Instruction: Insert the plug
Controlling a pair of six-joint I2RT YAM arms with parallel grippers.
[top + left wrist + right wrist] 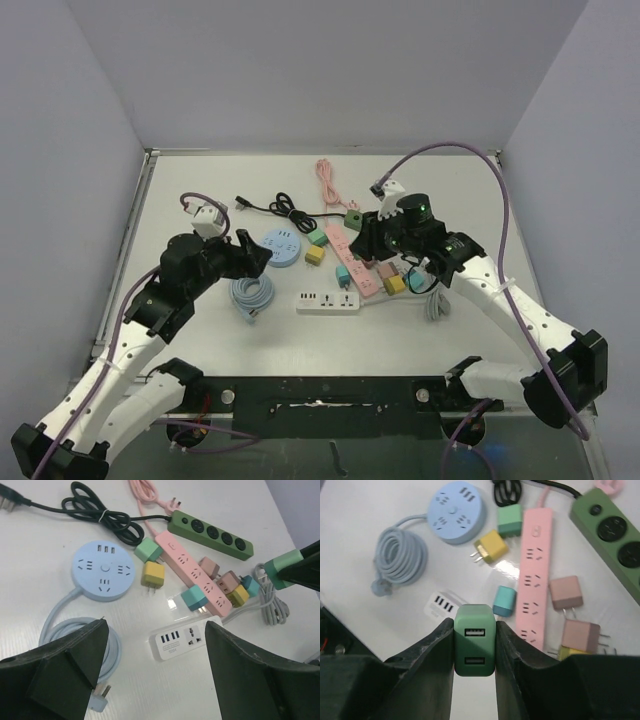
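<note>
My right gripper (pixel 474 630) is shut on a green plug (pixel 474 640), a square block with two USB ports facing the camera. It hangs above the table, over the near end of the pink power strip (pixel 535 580) and the white strip (pixel 440 605). In the top view the green plug (pixel 353 220) sits at the tip of the right gripper (pixel 362 230). The left wrist view shows the plug (pixel 282 565) at the far right. My left gripper (pixel 156 630) is open and holds nothing, hovering left of the white strip (pixel 185 640), over a coiled blue cable (pixel 75 635).
A round blue socket hub (pixel 103 570), a dark green strip (pixel 210 532) and a black cable (pixel 100 515) lie at the back. Loose yellow (pixel 152 575), mint (pixel 148 550), teal (pixel 194 598) and pinkish-brown (pixel 209 566) plugs lie around the pink strip (pixel 197 577).
</note>
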